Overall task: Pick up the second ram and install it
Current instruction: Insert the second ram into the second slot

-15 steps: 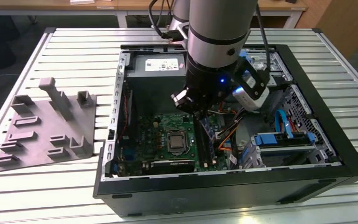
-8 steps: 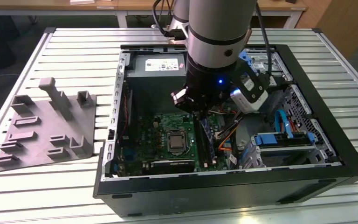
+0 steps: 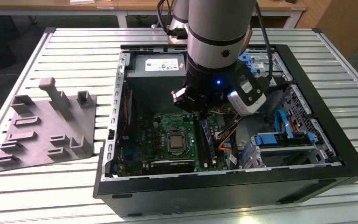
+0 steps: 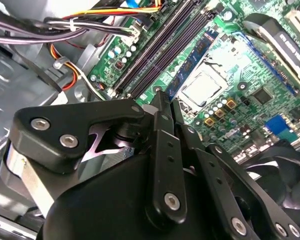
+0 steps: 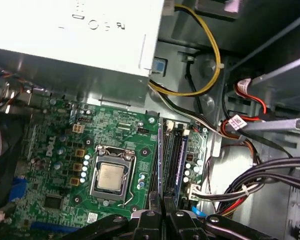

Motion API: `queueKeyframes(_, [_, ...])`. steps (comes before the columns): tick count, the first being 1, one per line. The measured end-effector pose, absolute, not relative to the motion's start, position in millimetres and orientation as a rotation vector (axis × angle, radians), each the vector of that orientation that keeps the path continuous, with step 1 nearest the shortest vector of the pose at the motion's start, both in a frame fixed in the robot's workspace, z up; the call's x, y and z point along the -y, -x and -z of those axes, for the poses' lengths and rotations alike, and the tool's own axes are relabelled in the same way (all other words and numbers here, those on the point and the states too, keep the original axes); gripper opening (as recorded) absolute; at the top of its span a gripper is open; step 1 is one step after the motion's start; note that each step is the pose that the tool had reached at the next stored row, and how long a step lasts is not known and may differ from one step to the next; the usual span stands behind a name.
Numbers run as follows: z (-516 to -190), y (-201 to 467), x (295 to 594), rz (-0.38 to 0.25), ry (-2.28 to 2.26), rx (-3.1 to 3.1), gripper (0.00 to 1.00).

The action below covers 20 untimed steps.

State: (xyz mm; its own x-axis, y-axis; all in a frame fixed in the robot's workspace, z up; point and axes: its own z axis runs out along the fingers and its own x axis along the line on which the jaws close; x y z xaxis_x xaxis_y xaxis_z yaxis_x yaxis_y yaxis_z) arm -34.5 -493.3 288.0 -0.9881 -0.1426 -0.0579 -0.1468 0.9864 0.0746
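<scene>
On the exterior view's left I see the grey holder tray [image 3: 42, 133]. It lies on the white slatted table [image 3: 24, 196], well apart from my gripper [image 3: 197, 109]. Next to the tray is the big black computer case [image 3: 229, 189], open on top. My arm [image 3: 219, 42] reaches straight down into the case. The gripper hangs low over the green board [image 3: 160, 128], right at the long slots [image 4: 150, 47]. The square silver chip [image 3: 176, 141] sits near that spot, a bit toward the exterior view's left. Further to the exterior view's right are the blue drive boxes [image 3: 278, 139] and some wires [image 3: 229, 128]. In the first wrist view my fingers [image 5: 149, 221] are squeezed close together. The second ram [image 5: 161, 160] comes out from between them as a thin line, so I think they are pinching it. It stands on its edge, in line with the slots, in the row nearest the silver chip. I cannot tell if it is pushed all the way down. Another blue stick [image 5: 182, 157] sits in a slot just beside it, on the side away from the chip. In the second wrist view the second ram starts right at my fingertips and runs away from them along the board.
</scene>
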Motion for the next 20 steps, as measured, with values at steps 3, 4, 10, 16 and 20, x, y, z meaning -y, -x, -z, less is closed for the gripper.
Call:
queueKeyframes(3, [-287.6, 34.5, 493.3, -0.12, 0.176, -3.081, 0.14])
queueKeyframes(4, [-287.6, 34.5, 493.3, -0.12, 0.16, -3.081, 0.14])
queueKeyframes(10, [-286.9, 34.5, 493.3, -0.117, 0.054, -3.082, 0.14])
queueKeyframes(16, [-286.4, 34.5, 493.4, -0.114, -0.036, -3.081, 0.14])
queueKeyframes(20, [-285.9, 34.5, 493.4, -0.113, -0.059, -3.08, 0.14])
